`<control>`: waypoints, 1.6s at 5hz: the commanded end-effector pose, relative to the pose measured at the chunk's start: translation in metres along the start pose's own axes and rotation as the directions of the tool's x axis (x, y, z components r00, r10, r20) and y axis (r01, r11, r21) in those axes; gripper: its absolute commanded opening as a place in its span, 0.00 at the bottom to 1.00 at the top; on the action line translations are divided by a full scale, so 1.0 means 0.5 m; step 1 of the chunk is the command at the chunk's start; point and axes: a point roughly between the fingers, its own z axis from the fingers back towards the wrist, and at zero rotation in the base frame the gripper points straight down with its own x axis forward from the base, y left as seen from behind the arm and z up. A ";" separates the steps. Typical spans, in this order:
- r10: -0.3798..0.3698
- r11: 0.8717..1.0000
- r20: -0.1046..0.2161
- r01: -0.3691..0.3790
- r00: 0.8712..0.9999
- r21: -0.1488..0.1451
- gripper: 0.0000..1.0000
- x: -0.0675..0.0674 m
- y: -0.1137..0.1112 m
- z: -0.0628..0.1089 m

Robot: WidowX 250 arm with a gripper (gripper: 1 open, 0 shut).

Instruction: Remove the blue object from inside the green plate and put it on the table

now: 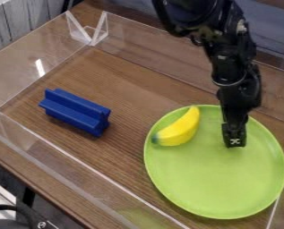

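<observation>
The blue object [74, 111], a ridged dark-blue block, lies flat on the table [132, 80], well left of the green plate [228, 183]; the plate lies flat, lime-green, round.

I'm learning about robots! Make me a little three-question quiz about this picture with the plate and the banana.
1. True or false: the dark blue ridged plastic block lies inside the round lime-green plate.
2. Which thing lies partly over the plate's rim? A) the yellow banana B) the blue block C) neither
3. Fill the gap: the robot's black claw points down over the ____.

Key:
1. False. The block lies on the brown wood-grain table, left of the plate and apart from it.
2. A
3. plate
</observation>
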 end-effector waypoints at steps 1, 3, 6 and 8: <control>-0.064 0.998 0.012 0.064 0.998 -0.001 1.00 0.004 0.001 -0.002; -0.102 0.995 0.023 0.102 0.995 -0.009 0.00 0.007 0.023 -0.007; -0.184 0.982 0.025 0.184 0.983 -0.028 0.00 0.048 -0.034 0.055; -0.242 0.969 0.029 0.243 0.970 -0.040 0.00 0.045 -0.051 0.110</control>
